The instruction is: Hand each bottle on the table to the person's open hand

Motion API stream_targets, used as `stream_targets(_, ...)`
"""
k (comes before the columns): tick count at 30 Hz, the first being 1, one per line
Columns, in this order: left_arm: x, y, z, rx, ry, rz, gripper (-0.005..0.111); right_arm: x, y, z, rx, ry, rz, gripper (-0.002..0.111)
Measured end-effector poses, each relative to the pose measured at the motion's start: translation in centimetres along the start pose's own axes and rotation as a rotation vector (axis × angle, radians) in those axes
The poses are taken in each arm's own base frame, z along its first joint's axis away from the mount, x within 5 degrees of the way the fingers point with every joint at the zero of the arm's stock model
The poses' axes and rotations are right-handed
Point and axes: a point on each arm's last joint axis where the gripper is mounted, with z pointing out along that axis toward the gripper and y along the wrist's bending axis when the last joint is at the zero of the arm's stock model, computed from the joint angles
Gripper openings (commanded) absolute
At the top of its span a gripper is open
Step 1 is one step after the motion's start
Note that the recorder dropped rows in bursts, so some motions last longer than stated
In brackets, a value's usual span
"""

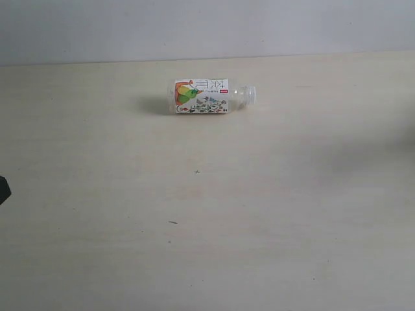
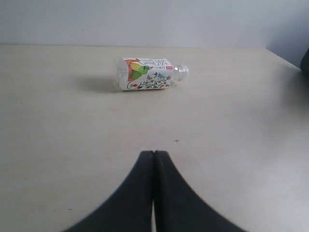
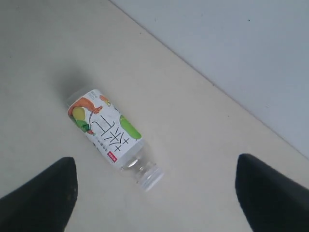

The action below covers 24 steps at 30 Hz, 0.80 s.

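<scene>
Beige speckled table (image 1: 207, 253), grey wall (image 1: 207, 26) behind, bottle (image 1: 204, 96) lying flat, left gripper (image 2: 153, 157) together, right gripper (image 3: 154, 169) apart

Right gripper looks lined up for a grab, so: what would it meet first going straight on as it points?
Probably the fruit-label bottle, lying on its side on the table and framed by the open right gripper; depth is unclear.
</scene>
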Motion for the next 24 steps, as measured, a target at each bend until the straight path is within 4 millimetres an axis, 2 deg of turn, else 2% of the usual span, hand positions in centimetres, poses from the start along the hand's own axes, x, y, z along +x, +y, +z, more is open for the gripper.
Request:
stream_targets(2, 0.0, 0.0, 0.0, 0.000, 0.000, 0.000, 0.000, -0.2, 0.0, -0.1, 0.001, -0.008, -0.003, 0.080)
stream_targets(4, 0.0, 0.0, 0.0, 0.000, 0.000, 0.000, 0.000, -0.3, 0.1, -0.2, 0.002, -0.013, -0.010, 0.061)
stream_targets(7, 0.0, 0.0, 0.0, 0.000, 0.000, 0.000, 0.000, -0.5, 0.2, -0.2, 0.002, -0.018, -0.023, 0.002)
stream_targets(13, 0.0, 0.0, 0.0, 0.000, 0.000, 0.000, 0.000, -0.5, 0.4, -0.2, -0.026, -0.021, -0.111, 0.000)
stream_targets(17, 0.0, 0.0, 0.0, 0.000, 0.000, 0.000, 0.000, -0.9, 1.5, 0.2, -0.057, -0.025, -0.246, 0.001)
stream_targets(20, 0.0, 0.0, 0.0, 0.000, 0.000, 0.000, 0.000, -1.3, 2.8, 1.3, -0.089, -0.030, -0.381, 0.012)
stream_targets(24, 0.0, 0.0, 0.0, 0.000, 0.000, 0.000, 0.000, -1.5, 4.8, 3.8, -0.148, -0.021, -0.577, 0.037)
